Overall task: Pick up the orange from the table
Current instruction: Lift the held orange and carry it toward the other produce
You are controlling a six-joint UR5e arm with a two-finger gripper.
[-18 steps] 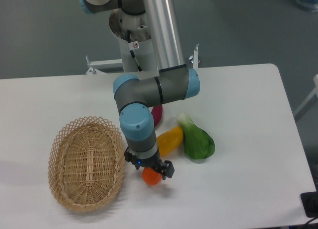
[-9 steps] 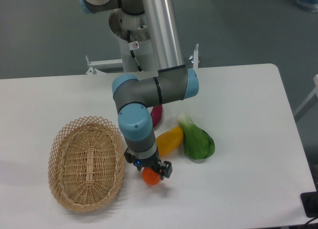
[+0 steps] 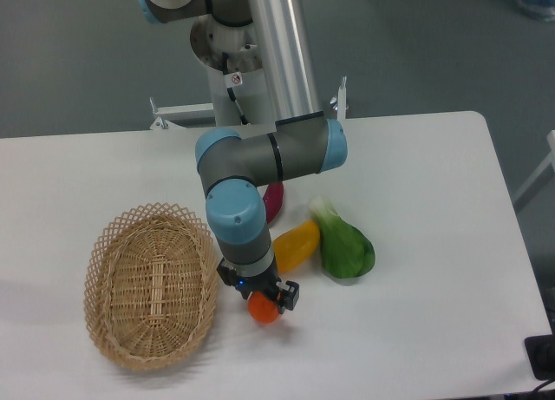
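The orange (image 3: pixel 263 310) is a small glossy orange-red fruit near the front middle of the white table (image 3: pixel 416 200), just right of the basket. My gripper (image 3: pixel 264 301) points straight down onto it, with its dark fingers on either side of the fruit and closed against it. The gripper body covers the top of the orange; only its lower half shows. I cannot tell whether the orange still touches the table.
A woven wicker basket (image 3: pixel 150 285) lies left of the gripper, close to the arm's wrist. A yellow-orange mango-like fruit (image 3: pixel 297 245), a green vegetable (image 3: pixel 346 245) and a partly hidden magenta item (image 3: pixel 274 200) lie right and behind.
The gripper with the orange has hardly moved over the last second; everything else is unmoved.
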